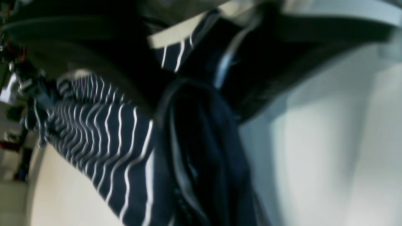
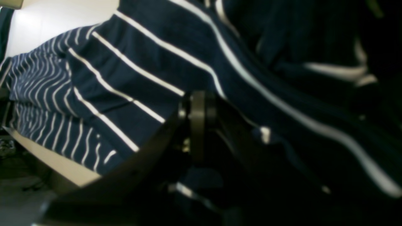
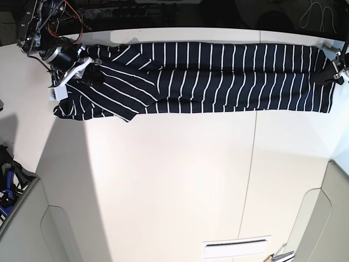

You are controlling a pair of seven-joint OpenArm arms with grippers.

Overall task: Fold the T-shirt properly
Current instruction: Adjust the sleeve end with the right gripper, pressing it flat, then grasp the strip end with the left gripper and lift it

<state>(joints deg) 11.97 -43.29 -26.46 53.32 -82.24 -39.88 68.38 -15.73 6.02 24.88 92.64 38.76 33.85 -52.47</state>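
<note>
The T-shirt [image 3: 218, 76], dark navy with thin white stripes, lies stretched in a long band across the far part of the white table [image 3: 163, 180]. At its left end a flap is folded over diagonally. My right gripper [image 3: 90, 70] sits on that end, shut on the T-shirt; in the right wrist view striped cloth [image 2: 125, 72] drapes over the dark fingers [image 2: 198, 119]. My left gripper [image 3: 334, 68] is at the far right end. In the blurred left wrist view, gathered fabric [image 1: 106, 138] bunches into the left gripper [image 1: 194, 78], with the jaws closing on it.
The table's far edge runs just behind the shirt. Wiring and arm hardware [image 3: 49, 16] crowd the back left corner. Grey panels [image 3: 22, 218] flank the table on both sides. A white slotted plate [image 3: 236, 248] lies near the front edge.
</note>
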